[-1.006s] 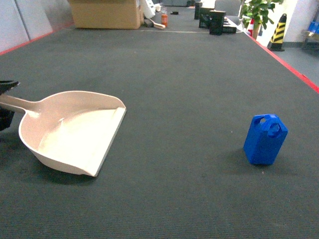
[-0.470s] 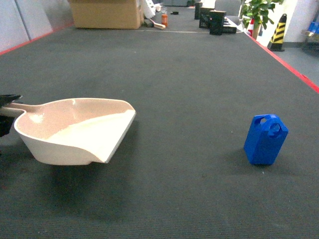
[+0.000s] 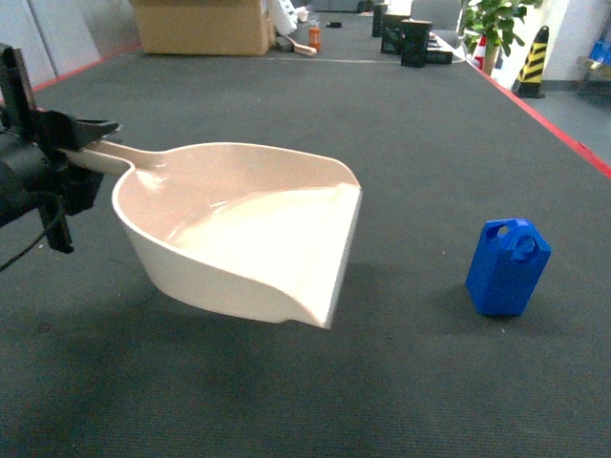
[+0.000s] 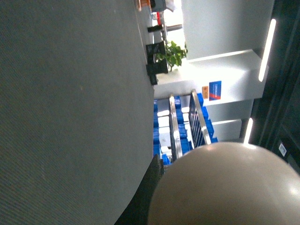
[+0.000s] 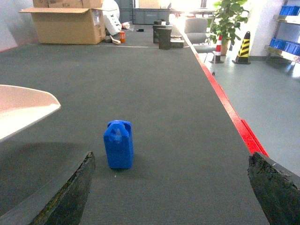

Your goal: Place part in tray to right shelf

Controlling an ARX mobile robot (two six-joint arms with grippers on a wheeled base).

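Item: tray (image 3: 253, 234), cream-beige, dustpan-shaped. It is held clear of the dark carpeted floor (image 3: 382, 124), tilted, with the flat front lip turned toward the right of the head view; a shadow is cast on the carpet beneath it. Its long handle is clamped in the left gripper (image 3: 72, 143) at the left edge of the head view. In the left wrist view only a rounded beige portion of the tray (image 4: 220, 187) is seen, filling the lower right.

Item: part (image 3: 508, 267), small, bright blue, jug-like. It is stood upright on the carpet, well apart from the tray, to its right. In the right wrist view the part (image 5: 118, 144) is seen ahead, between the two dark fingers.

Item: right gripper (image 5: 171, 187). Its fingers (image 5: 70, 192) are spread wide and nothing is held between them.

Background: a cardboard box (image 3: 202, 26), a potted plant (image 3: 496, 24) and a yellow-and-black striped cone (image 3: 532, 62) are placed at the far end.
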